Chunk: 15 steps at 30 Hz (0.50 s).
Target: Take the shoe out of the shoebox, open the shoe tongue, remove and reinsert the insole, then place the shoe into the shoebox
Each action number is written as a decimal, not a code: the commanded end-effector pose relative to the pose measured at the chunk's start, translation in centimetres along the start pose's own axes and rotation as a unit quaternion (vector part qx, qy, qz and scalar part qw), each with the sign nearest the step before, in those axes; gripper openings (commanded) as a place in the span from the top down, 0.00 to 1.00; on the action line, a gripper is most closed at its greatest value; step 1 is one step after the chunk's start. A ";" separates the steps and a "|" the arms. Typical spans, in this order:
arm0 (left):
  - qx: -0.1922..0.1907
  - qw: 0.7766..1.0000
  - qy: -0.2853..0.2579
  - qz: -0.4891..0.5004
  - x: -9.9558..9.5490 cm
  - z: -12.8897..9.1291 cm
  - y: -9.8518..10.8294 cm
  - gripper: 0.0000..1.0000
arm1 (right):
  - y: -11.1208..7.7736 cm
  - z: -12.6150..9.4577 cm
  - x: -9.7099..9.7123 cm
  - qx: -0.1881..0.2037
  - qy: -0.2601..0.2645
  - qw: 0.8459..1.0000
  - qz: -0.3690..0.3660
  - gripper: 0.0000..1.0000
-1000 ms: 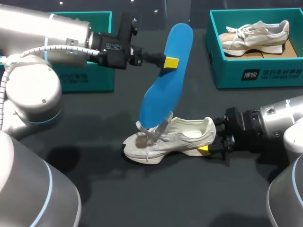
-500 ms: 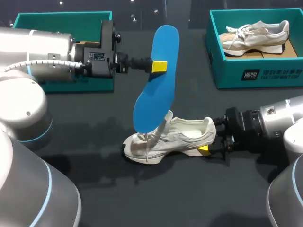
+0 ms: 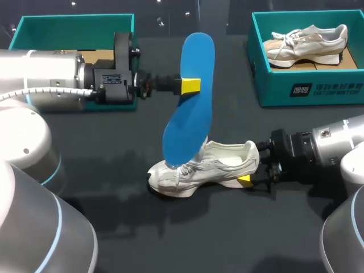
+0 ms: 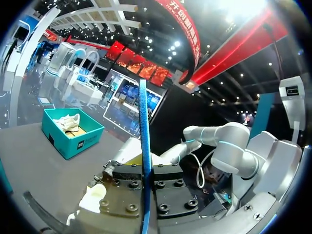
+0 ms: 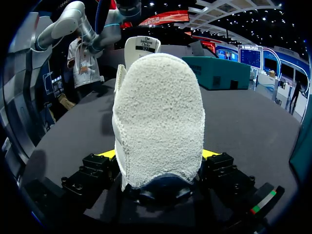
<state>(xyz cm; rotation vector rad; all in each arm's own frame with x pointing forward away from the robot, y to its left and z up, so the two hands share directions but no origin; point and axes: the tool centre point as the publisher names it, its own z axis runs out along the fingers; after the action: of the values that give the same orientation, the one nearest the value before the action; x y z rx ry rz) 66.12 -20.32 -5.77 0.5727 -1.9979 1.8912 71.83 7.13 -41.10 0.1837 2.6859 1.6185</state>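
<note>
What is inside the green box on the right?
A pale shoe lies inside the box, on its brown floor. The near wall hides the floor's front part.

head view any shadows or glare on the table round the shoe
Head view: a dark shadow hugs the shoe on the table; light specks glint near its far edge; the insole shows no glare. Right wrist view: the shoe's heel in the right pincer is evenly lit.

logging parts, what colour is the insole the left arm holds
Bright blue; the insole shows best in the head view.
</note>
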 end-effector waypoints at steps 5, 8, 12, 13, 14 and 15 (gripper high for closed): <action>0.021 0.999 0.039 -0.001 0.1 -1.6 0.1 1.00 | 0.0 0.1 0.1 0.002 0.000 1.000 0.000 1.00; 0.021 0.999 0.039 -0.001 0.1 -1.6 0.1 1.00 | 0.0 0.1 0.1 0.002 0.000 1.000 0.000 1.00; 0.021 0.999 0.039 -0.001 0.1 -1.6 0.1 1.00 | 0.0 0.1 0.1 0.002 0.000 1.000 0.000 1.00; 0.021 0.999 0.039 -0.001 0.1 -1.6 0.1 1.00 | 0.0 0.1 0.1 0.002 0.000 1.000 0.000 1.00; 0.021 0.999 0.039 -0.001 0.1 -1.6 0.1 1.00 | 0.0 0.1 0.1 0.002 0.000 1.000 0.000 1.00; 0.021 0.999 0.039 -0.001 0.1 -1.6 0.1 1.00 | 0.0 0.1 0.1 0.002 0.000 1.000 0.000 1.00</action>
<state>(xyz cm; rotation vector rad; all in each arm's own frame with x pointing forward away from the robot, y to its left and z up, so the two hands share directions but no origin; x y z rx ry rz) 66.00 -18.66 -5.60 0.5027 -1.9120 1.9260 71.83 7.13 -41.10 0.1837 2.6859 1.6185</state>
